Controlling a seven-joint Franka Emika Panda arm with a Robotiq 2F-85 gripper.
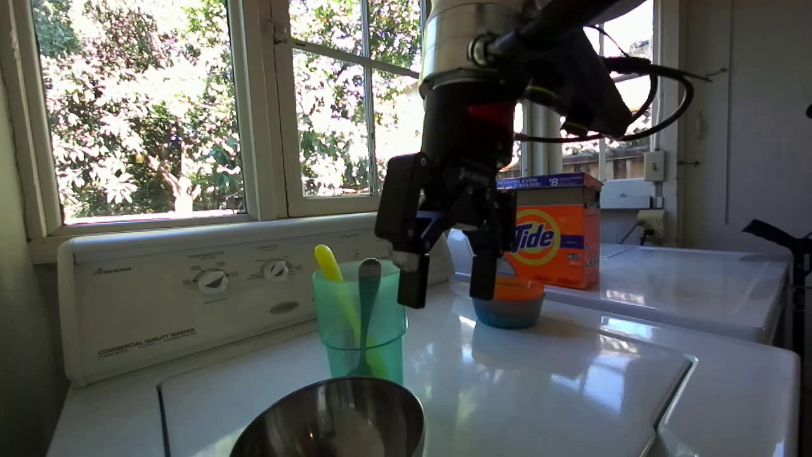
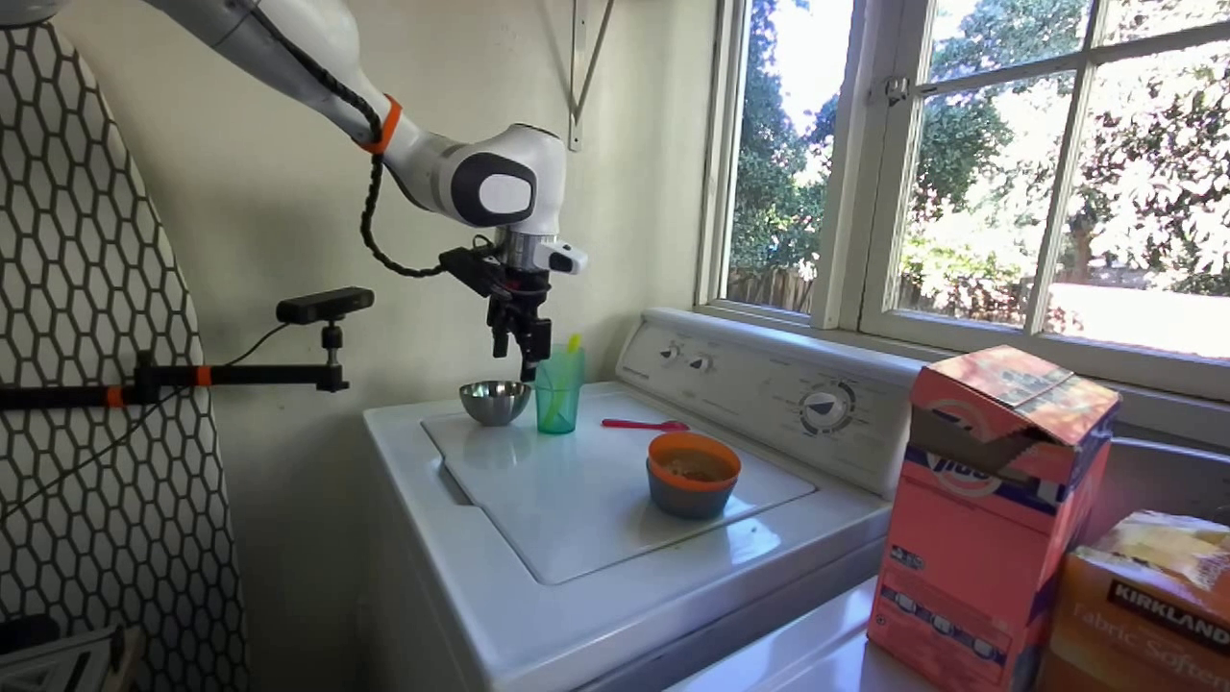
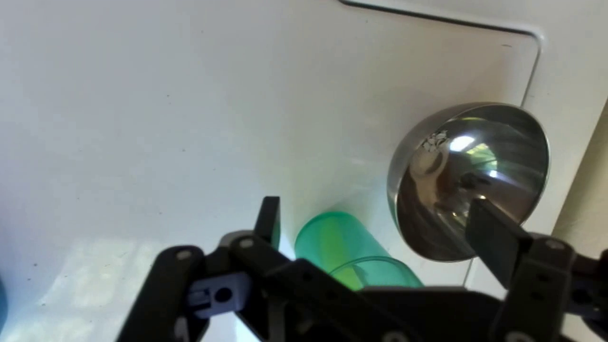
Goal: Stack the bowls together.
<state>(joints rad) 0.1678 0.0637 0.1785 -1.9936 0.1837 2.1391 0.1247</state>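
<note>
A shiny metal bowl (image 1: 336, 419) stands on the white washer lid, and it also shows in an exterior view (image 2: 495, 406) and at right in the wrist view (image 3: 456, 190). An orange bowl (image 2: 694, 481) sits nested inside a grey-blue bowl (image 2: 690, 502) farther along the lid. This pair also shows in an exterior view as an orange bowl (image 1: 519, 290) above a grey-blue one (image 1: 507, 313). My gripper (image 1: 448, 295) is open and empty, pointing down above the lid near the metal bowl. In the wrist view the gripper (image 3: 374, 204) has one fingertip overlapping the metal bowl.
A tall teal cup (image 1: 380, 317) holding a yellow and a dark utensil stands close beside the metal bowl, below the gripper. A red spoon (image 2: 642, 425) lies near the control panel (image 2: 769, 384). A Tide box (image 2: 961, 557) and a Kirkland box (image 2: 1143, 615) stand beyond the washer.
</note>
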